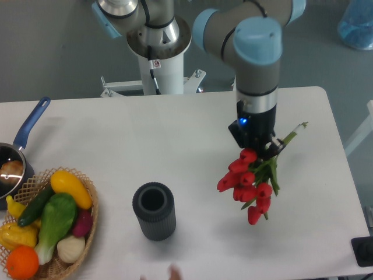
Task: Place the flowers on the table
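The black two-finger gripper (257,146) is clamped on the pale green stems of the small bunch of red tulip flowers (247,182), buds hanging downward; the bunch hangs over the large white matte table (145,146), well to the right of the dark ribbed cylinder (154,211).

One fixed camera only, mounted high and opposite the arm's base, looking steeply down. Counter (116,146) fills most of the frame, its far edge across the upper third, near edge cut at the bottom. Arm pedestal (158,58) at upper centre, grey floor behind. Middle distance: left side cropped, right rounded corner visible. No second view to overlap.
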`<state>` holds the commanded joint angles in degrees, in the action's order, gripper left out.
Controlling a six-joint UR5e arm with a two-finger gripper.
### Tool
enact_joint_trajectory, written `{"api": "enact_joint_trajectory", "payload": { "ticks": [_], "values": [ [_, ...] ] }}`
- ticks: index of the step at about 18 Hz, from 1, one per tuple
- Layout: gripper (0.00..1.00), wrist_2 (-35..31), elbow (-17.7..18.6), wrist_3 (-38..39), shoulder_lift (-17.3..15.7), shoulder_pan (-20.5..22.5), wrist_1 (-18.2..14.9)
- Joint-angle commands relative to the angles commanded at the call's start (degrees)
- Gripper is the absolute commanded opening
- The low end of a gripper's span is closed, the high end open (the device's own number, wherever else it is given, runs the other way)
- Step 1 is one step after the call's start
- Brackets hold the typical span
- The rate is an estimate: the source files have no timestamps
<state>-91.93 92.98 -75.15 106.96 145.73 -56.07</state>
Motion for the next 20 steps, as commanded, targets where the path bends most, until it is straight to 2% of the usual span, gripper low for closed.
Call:
{"api": "enact_joint_trajectory", "payload": {
  "ticks": [2, 7, 9, 10, 13, 14, 15, 20],
  "values": [
    [0.00, 0.0, 0.9, -0.1, 0.5, -1.2, 0.1],
    [0.24, 0.3, 2.0, -0.1, 2.4, -2.2, -0.1],
    [0.28, 0.3, 2.3, -0.1, 2.8, -2.4, -0.1],
    [0.33, 0.4, 2.4, -0.2, 2.8, -2.4, -0.1],
    [0.61, 0.8, 3.2, -0.4, 3.3, -2.4, 0.1],
    [0.76, 0.8, 3.6, -0.3, 3.3, -2.4, 0.6],
    [1.00, 0.8, 4.0, -0.2, 3.3, -2.4, 1.0],
    [1.00, 1.7, 4.0, -0.2, 2.8, -2.2, 3.6]
  ]
}}
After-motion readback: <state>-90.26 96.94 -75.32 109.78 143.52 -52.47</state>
